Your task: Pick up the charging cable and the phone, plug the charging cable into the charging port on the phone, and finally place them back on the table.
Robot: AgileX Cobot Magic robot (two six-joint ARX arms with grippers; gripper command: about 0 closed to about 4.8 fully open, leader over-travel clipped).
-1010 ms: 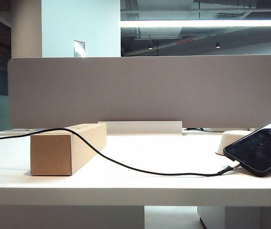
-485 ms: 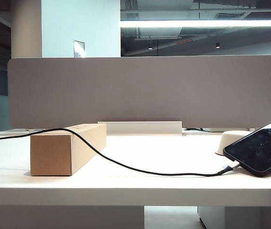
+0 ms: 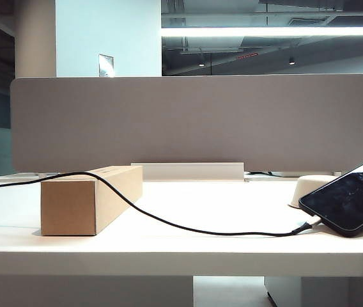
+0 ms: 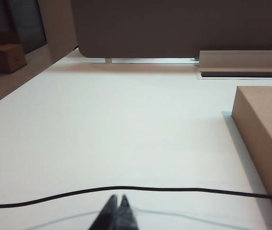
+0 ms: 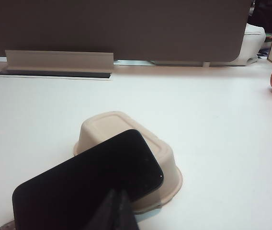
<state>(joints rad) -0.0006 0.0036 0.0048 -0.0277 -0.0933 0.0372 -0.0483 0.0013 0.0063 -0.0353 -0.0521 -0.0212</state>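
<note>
Seemingly step: task finished, nothing further called for beyond keeping both arms clear.
Left fingers: clenched, empty, just short of the charging cable.
Right fingers: clenched, empty, just short of the phone.
Phone: leaning on the beige tray, cable plugged in.
Cable: draped over the cardboard box, left of the phone on the worktop.

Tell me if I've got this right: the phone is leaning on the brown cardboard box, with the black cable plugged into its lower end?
Not quite. The phone leans on the overturned beige tray, as the right wrist view shows, not on the cardboard box, which stands apart on the left. The cable does meet its lower end.
</note>
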